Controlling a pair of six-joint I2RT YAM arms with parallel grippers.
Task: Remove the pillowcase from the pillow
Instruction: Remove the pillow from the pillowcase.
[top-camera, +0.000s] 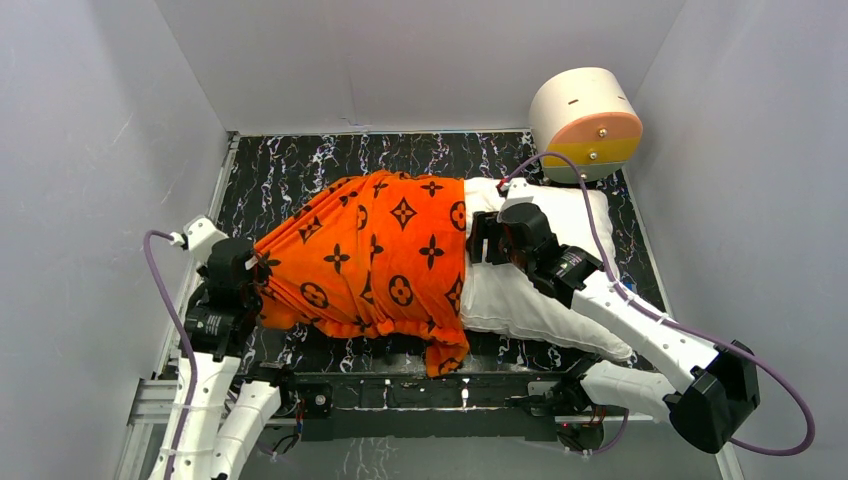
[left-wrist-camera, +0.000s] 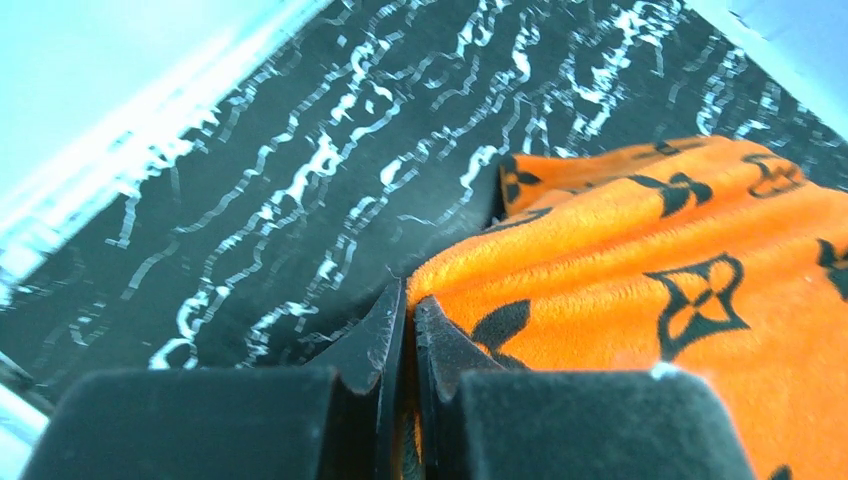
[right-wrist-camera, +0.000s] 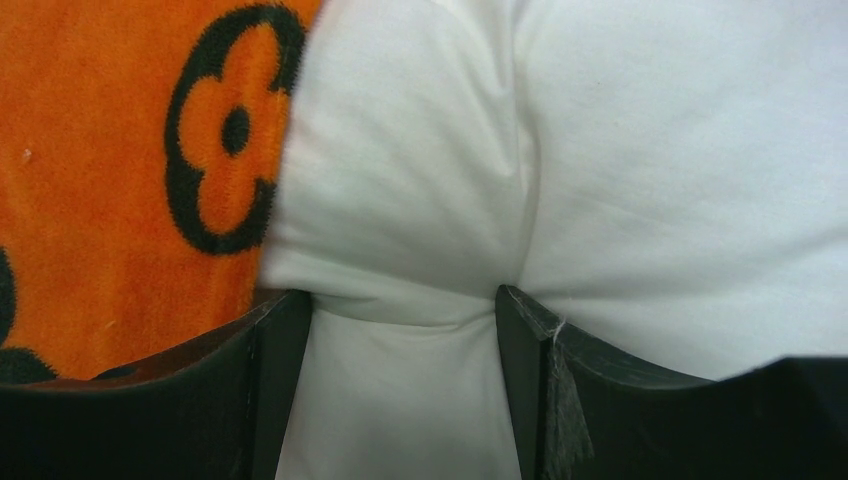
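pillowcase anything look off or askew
The pillowcase sits half off, bunched in folds toward the left gripper, leaving the right half of the pillow bare. One corner droops off the table. No damage visible.

- A black table top (top-camera: 290, 165) with white squiggly lines lies flat.
- Plain pale grey walls (top-camera: 420, 60) stand behind the table and on both its sides.
- Bright, even light.
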